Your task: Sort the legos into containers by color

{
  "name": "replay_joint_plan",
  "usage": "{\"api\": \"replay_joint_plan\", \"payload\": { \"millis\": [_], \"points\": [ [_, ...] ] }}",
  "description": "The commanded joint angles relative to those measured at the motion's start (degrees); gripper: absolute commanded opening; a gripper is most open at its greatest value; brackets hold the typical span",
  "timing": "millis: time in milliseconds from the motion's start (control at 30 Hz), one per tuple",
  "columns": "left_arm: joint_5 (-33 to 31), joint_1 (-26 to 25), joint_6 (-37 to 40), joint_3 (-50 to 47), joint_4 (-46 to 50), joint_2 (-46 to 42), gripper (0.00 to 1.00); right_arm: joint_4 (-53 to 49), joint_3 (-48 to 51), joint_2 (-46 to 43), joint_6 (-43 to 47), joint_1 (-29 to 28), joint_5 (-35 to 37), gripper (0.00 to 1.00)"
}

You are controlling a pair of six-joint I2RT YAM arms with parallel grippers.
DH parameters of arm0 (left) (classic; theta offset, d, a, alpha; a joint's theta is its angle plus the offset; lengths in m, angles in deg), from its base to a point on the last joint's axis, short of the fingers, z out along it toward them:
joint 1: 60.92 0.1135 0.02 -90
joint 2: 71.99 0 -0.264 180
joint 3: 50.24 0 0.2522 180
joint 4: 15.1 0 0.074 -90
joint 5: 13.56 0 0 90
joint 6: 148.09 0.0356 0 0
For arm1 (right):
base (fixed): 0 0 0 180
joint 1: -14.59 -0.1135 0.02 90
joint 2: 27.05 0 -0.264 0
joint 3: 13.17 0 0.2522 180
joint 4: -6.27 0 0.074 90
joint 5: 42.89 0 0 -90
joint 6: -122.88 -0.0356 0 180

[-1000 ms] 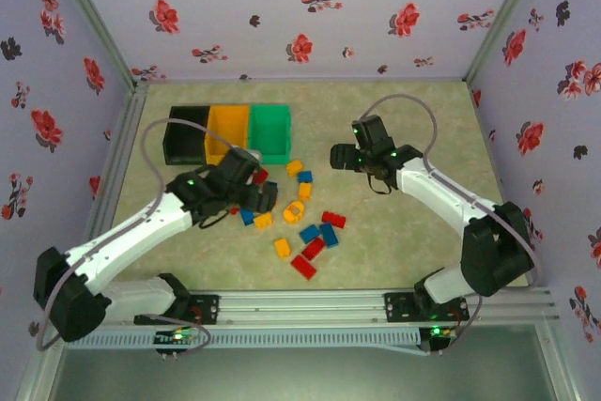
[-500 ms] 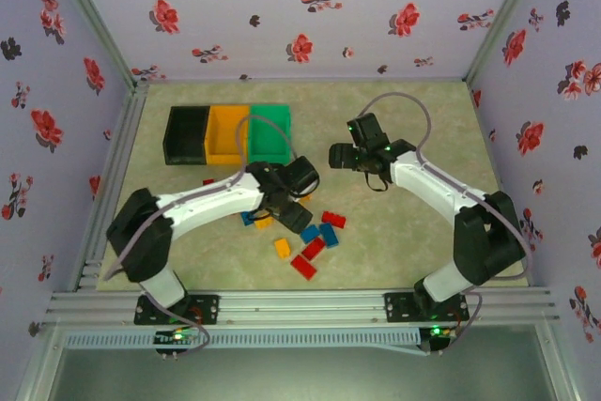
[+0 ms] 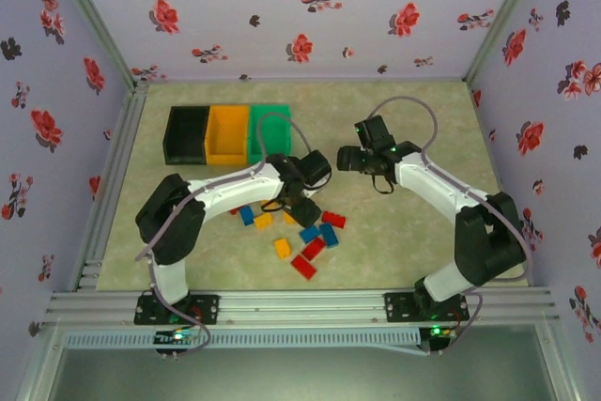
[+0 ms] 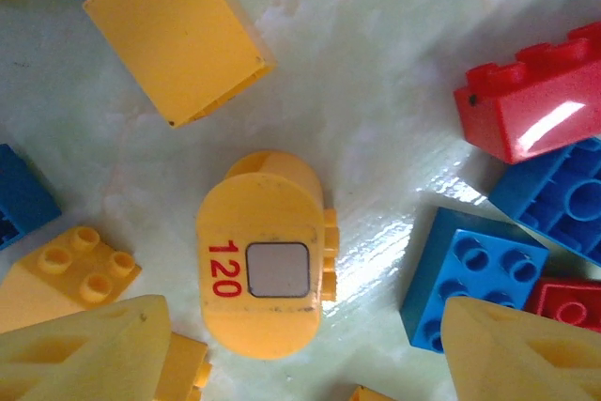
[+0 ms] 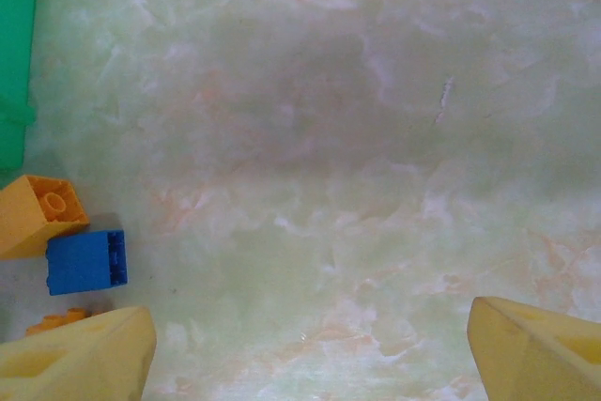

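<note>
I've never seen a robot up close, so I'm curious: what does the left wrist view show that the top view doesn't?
Left wrist view: a red 120 printed on a rounded yellow piece between the fingertips of the open left gripper. Top view: the right arm, plus the black bin, orange-yellow bin and green bin in a row at the far left. Both: red, blue and yellow legos scattered on the table.

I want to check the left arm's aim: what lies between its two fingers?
In the left wrist view, a rounded yellow brick marked 120 lies on the table between the open fingers, untouched; a blue brick sits close by one finger.
</note>
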Motion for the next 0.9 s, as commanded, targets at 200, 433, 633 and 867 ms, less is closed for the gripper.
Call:
{"api": "replay_joint_plan", "payload": {
  "millis": [200,433,633,867],
  "points": [
    [4.38,2.88,2.08,-0.54,-2.64,3.0,0.69,-1.73,1.97,-4.84,0.57,0.75,1.06,0.87],
    [4.37,3.5,2.6,-0.34,-2.22,5.0,0.62,-2.98,1.98,-6.44,0.89,0.84,2.18,0.87],
    [4.33,3.71,2.47,-0.94,-2.24,5.87,0.56,-3.81,1.62,-6.91,0.92,0.84,2.58,0.87],
    [4.27,4.09,2.77,-0.68,-1.94,6.67,0.39,-4.22,1.4,-7.0,0.91,0.88,2.73,0.86]
  ]
}}
